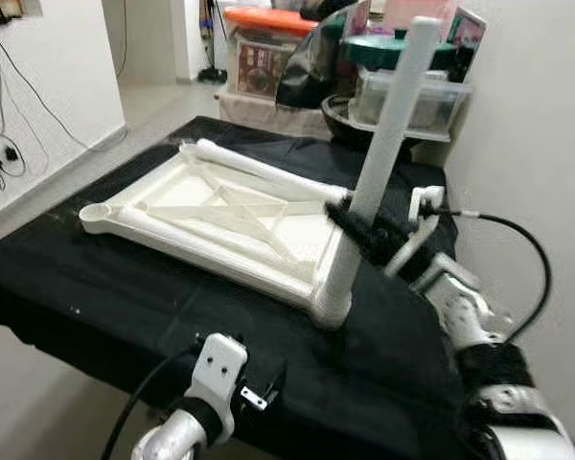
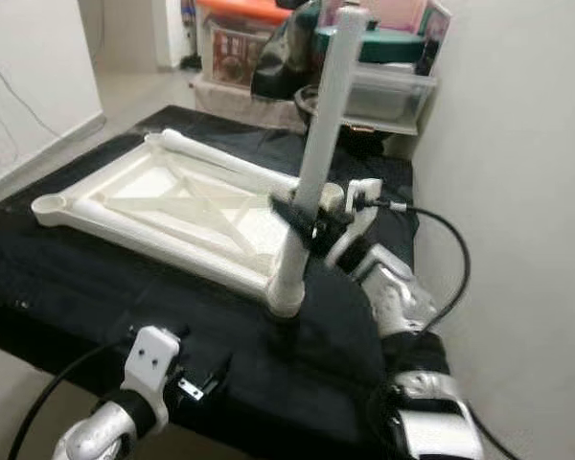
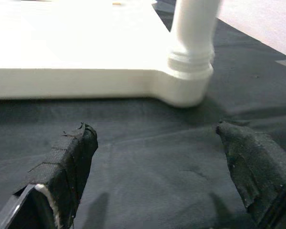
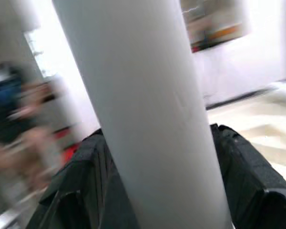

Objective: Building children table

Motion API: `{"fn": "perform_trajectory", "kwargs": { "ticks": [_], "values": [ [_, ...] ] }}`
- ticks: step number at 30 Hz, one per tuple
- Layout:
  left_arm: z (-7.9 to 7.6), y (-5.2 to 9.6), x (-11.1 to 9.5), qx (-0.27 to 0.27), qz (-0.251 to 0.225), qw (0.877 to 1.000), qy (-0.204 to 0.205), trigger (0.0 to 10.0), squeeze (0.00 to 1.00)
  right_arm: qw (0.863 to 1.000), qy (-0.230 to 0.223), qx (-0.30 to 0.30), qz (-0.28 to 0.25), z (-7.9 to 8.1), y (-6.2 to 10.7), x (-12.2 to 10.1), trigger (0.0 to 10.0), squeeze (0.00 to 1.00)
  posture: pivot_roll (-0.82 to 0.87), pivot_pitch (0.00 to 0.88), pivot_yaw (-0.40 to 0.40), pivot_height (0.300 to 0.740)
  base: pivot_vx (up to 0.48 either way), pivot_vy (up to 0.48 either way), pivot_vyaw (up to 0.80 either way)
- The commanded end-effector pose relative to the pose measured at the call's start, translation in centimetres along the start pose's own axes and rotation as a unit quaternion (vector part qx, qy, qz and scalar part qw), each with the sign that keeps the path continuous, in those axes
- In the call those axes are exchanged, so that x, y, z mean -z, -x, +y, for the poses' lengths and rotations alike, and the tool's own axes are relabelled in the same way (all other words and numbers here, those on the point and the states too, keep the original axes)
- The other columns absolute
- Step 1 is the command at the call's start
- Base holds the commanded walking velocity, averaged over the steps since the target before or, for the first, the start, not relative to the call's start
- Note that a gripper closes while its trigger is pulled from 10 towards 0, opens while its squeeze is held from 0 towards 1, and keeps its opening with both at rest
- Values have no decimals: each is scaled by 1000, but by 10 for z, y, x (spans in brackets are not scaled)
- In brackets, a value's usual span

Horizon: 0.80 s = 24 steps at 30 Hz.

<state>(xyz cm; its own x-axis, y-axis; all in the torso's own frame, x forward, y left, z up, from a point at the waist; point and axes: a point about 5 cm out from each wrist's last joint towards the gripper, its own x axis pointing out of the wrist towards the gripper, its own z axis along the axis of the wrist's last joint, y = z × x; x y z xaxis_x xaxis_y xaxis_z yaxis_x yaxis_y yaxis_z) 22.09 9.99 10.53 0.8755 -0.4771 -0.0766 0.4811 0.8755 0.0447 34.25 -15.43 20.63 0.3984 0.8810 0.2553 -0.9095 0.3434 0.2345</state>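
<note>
Sideways, right gripper clamps upright table leg.

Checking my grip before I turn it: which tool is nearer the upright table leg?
Right. The right tool is clamped around the table leg partway up. The left tool hangs open at the table's near edge, apart from the leg.

Home room, white walls, tiled floor, stacked plastic storage bins, black-covered table
</note>
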Motion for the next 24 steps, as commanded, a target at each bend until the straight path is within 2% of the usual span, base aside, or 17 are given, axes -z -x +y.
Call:
{"fn": "perform_trajectory", "kwargs": {
  "ticks": [1, 2, 4, 6, 7, 8, 9, 10, 11, 14, 16, 17, 18, 20, 22, 23, 24],
  "values": [
    [-1, 0, 3, 2, 6, 1000, 2, 10000, 0, 995, -13, -85, 49, 11, -6, 15, 10000, 0, 215, 0, -104, 740, 0, 0, 0],
    [-1, 0, 3, 2, 6, 1000, 2, 10000, 0, 995, -13, -85, 49, 11, -6, 15, 10000, 0, 215, 0, -104, 740, 0, 0, 0],
    [-1, 0, 3, 3, 6, 1000, 1, 10000, 0, 989, -1, -115, 98, 14, -9, 28, 10000, 0, 217, 0, -103, 740, 0, 0, 0],
    [-1, 0, 3, 3, 6, 1000, 1, 10000, 0, 986, 9, -120, 118, 15, -11, 33, 10000, 0, 218, 0, -101, 740, 0, 0, 0],
    [-1, 0, 3, 3, 6, 1000, 1, 10000, 0, 985, 32, -104, 134, 13, -15, 39, 0, 0, 219, 0, -102, 740, 0, 0, 0],
    [-1, 0, 3, 3, 6, 1000, 1, 10000, 0, 985, 32, -104, 134, 13, -15, 39, 0, 0, 219, 0, -102, 740, 0, 0, 0],
    [-1, 0, 3, 3, 6, 1000, 1, 10000, 0, 985, 63, -74, 144, 8, -18, 41, 0, 0, 224, 0, -104, 740, 0, 0, 0],
    [-1, 0, 3, 3, 6, 1000, 1, 10000, 0, 985, 63, -74, 144, 8, -18, 41, 0, 0, 224, 0, -104, 740, 0, 0, 0],
    [-1, 1, 3, 2, 6, 1000, 0, 10000, 0, 984, 90, -50, 147, 5, -21, 42, 0, 0, 223, 0, -104, 740, 0, 0, 0],
    [-1, 1, 3, 2, 6, 1000, 0, 10000, 0, 986, 101, -19, 134, 1, -24, 38, 0, 0, 220, 0, -101, 740, 0, 0, 0],
    [0, 0, 3, 2, 6, 1000, 0, 10000, 0, 988, 112, 70, 81, -10, -22, 25, 0, 0, 214, 0, -99, 740, 0, 0, 0],
    [0, 0, 3, 2, 6, 1000, 0, 10000, 0, 988, 112, 70, 81, -10, -22, 25, 0, 0, 214, 0, -99, 740, 0, 0, 0],
    [0, 0, 3, 2, 6, 1000, 1, 10000, 0, 984, 111, 127, 53, -18, -19, 19, 0, 0, 214, 0, -99, 740, 0, 0, 0],
    [0, 0, 3, 2, 6, 1000, 1, 10000, 0, 967, 96, 235, 16, -32, -7, 15, 0, 0, 213, 0, -99, 740, 0, 0, 0],
    [0, 0, 3, 2, 6, 1000, 1, 10000, 0, 967, 96, 235, 16, -32, -7, 15, 0, 0, 213, 0, -99, 740, 0, 0, 0],
    [0, 0, 3, 3, 6, 1000, 1, 10000, 0, 946, 91, 310, 3, -41, 1, 17, 0, 0, 214, 0, -97, 740, 0, 0, 0],
    [0, 0, 3, 3, 6, 1000, 1, 10000, 0, 895, 92, 436, -12, -51, 16, 19, 0, 0, 213, 0, -97, 740, 0, 0, 0]
  ]
}}
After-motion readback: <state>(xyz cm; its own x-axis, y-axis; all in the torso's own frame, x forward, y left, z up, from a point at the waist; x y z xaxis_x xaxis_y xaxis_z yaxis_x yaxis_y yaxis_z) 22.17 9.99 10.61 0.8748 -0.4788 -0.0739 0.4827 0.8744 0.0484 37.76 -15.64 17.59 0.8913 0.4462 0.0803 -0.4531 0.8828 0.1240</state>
